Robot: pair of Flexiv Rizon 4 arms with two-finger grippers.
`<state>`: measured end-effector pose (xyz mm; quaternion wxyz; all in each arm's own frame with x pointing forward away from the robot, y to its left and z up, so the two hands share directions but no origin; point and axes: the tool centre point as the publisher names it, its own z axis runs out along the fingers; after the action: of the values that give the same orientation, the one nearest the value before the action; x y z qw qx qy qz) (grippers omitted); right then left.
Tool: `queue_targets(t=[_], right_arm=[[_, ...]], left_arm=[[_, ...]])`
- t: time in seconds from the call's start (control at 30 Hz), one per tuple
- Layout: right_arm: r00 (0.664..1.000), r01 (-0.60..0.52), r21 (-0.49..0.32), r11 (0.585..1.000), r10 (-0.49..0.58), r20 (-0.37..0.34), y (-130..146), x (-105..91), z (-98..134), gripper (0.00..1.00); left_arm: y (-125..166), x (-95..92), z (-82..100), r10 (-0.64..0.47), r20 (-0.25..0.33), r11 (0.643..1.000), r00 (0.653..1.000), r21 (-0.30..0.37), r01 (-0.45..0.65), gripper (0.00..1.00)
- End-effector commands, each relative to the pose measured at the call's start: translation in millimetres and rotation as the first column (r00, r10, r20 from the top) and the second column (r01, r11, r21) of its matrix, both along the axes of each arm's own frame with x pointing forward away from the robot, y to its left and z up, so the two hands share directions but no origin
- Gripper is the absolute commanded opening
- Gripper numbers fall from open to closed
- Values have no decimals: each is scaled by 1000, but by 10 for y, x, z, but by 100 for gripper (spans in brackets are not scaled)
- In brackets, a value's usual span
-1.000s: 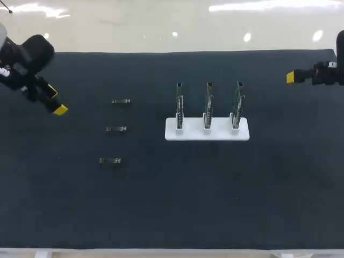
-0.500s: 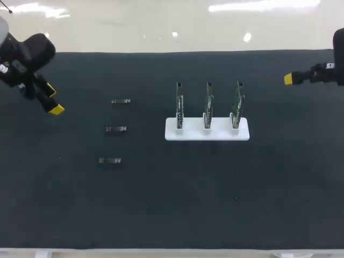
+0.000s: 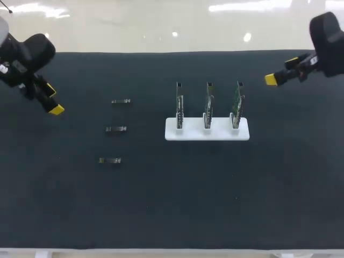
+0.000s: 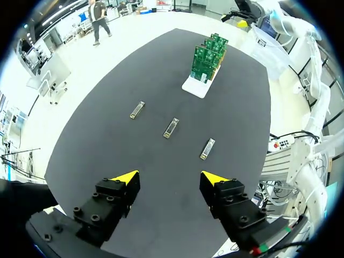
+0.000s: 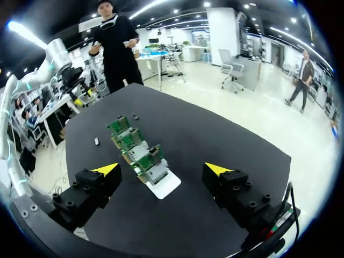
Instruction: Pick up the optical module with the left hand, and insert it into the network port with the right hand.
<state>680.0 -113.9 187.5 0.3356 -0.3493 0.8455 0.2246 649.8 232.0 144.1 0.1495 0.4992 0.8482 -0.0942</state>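
The white stand [image 3: 207, 132] is sitting right of the middle of the dark table [image 3: 172, 204], holding three circuit boards [image 3: 208, 105] upright in a row. Well to the stand's left, three optical modules are lying flat in a loose column: the far one [image 3: 121, 101], the middle one [image 3: 116, 129] and the near one [image 3: 109, 160]. None is being touched, and all are lying where they were a second ago.

The left gripper [image 4: 171, 177] is hovering farther from the stand than the modules, its fingers spread wide with nothing between them. It is sitting a touch farther out than a second ago, and has barely shifted in the last half second.

The right gripper [image 5: 162, 169] is hanging off the stand's far right side, likewise spread and empty. It is now closer to the stand than a second ago, when it was out at the table's right edge — its arm is now showing at the far corner behind it
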Motion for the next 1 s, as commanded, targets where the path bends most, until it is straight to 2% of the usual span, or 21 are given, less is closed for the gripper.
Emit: queue_targets(t=[0.03, 0.23, 0.33, 0.37, 0.4, 0.93, 1.0], right_arm=[[998, -60, 1, 998, 60, -26, 178, -1, 102, 100], [989, -145, -48, 988, 146, 8, 409, -84, 172, 100], [988, -151, -50, 987, 152, 24, 481, -172, 176, 100], [992, -122, -36, 992, 123, 27, 475, -214, 169, 100], [994, -92, -6, 996, 92, 60, 442, -251, 169, 100], [994, -92, -6, 996, 92, 60, 442, -251, 169, 100], [994, -92, -6, 996, 92, 60, 442, -251, 169, 100]], left_arm=[[-2, 6, 0, -1, -2, 1000, 1000, 2, 1, 100], [-2, 6, 0, -1, -2, 1000, 1000, 2, 1, 100], [-2, 6, 0, -1, -2, 1000, 1000, 2, 1, 100], [-2, 6, 0, -1, -2, 1000, 1000, 2, 1, 100], [-2, 6, 0, -1, -2, 1000, 1000, 2, 1, 100], [-2, 6, 0, -1, -2, 1000, 1000, 2, 1, 100], [-91, -42, -14, -58, -6, 998, 998, -1, 58, 100]])
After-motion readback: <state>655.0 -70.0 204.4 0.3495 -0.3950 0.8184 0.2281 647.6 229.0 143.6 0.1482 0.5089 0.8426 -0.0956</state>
